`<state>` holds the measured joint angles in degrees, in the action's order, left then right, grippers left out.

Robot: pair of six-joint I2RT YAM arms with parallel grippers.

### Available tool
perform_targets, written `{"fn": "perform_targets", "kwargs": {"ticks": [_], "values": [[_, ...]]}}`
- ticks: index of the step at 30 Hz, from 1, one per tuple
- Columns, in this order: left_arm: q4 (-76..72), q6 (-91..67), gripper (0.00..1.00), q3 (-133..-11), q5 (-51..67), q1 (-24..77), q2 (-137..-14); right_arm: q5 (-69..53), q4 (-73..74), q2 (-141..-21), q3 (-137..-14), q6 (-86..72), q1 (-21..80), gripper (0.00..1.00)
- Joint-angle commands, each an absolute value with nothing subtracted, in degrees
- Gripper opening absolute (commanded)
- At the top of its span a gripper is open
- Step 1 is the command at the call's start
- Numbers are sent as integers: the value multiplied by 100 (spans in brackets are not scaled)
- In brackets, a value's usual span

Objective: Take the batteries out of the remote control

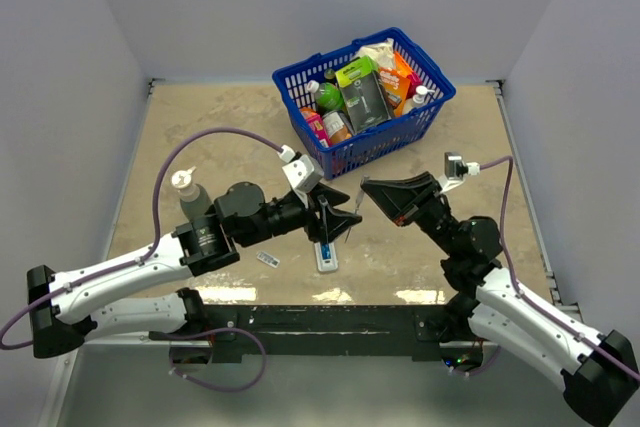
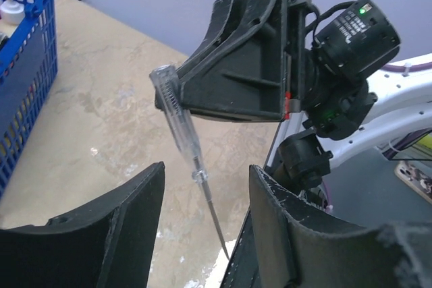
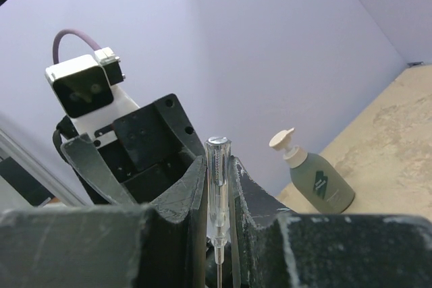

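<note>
Landmark: blue basket (image 1: 372,145), at the far side of the table.
Remote control (image 1: 327,259): slim white bar lying flat on the basket's near side. Its long axis runs from the basket toward the arm bases, recess facing up.
Batteries: a blue cell (image 1: 326,246) sits in the recess. A small greyish piece (image 1: 267,259), also on the basket's near side but further left, may be the other cell; too small to tell.
Left gripper (image 1: 338,219): between basket and remote, just over the remote's far end, and the nearer of the two arms. Its fingers (image 2: 135,200) are apart, holding nothing.
Right gripper (image 1: 366,190): closer to the basket, clamped on a clear-handled screwdriver (image 2: 177,116). The tip slants down between the left fingers.
Coming move, my guess: the left gripper closes on the screwdriver to take it over from the right one.
</note>
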<state>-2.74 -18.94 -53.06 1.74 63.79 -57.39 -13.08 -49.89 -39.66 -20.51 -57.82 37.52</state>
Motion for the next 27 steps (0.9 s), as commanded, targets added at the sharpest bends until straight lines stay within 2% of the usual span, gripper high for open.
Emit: {"fn": "perform_targets", "kwargs": {"ticks": [1, 4, 8, 20, 27], "values": [[-879, -1907, 55, -5256, 562, 6381, -5827, -1424, -5510, -3946, -1995, -5651, 3788, 0], [-940, -1855, 51, -5177, 659, 6381, -5862, -1564, -5931, -4060, -1916, -5669, 3779, 0], [-1212, -1846, 50, -4984, 721, 6381, -5757, -1617, -7317, -4297, -1504, -5958, 3779, 0], [-1318, -1907, 47, -4931, 1055, 6381, -5889, -1819, -8015, -4632, -1398, -6020, 3779, 0], [-1538, -2074, 50, -4887, 1318, 6311, -5880, -2118, -8569, -4922, -1441, -6240, 3779, 0]]}}
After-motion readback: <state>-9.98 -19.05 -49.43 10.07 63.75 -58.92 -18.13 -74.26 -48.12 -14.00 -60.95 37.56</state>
